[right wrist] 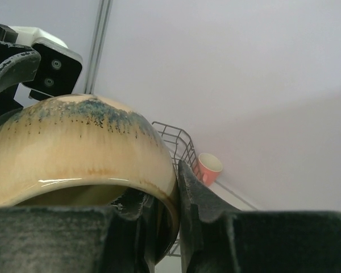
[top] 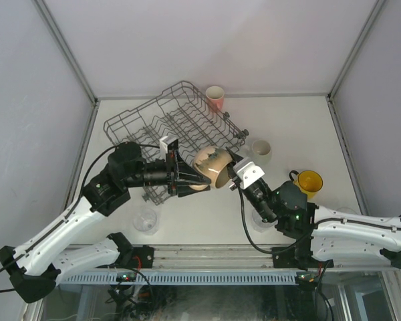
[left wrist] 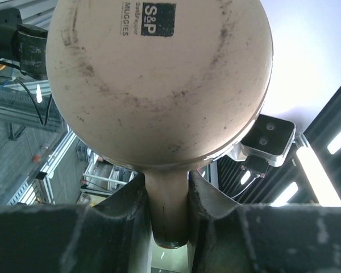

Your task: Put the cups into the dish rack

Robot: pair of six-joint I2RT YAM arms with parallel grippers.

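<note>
White bench point(top: 307, 127) carries the dish rack point(top: 167, 117), its near corner visible just below the left arm. Just beside that edge the tan mug point(top: 212, 166) hangs between both hands: left hand point(left wrist: 167, 210) pinching its handle, right hand point(right wrist: 173, 210) clamped on its rim. A clear tumbler point(top: 147, 221) barely shows.

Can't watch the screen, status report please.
Left gripper shut on tan mug handle. Right gripper shut on its rim. Mug aloft at dish rack near edge. Nothing seen blocking.
</note>
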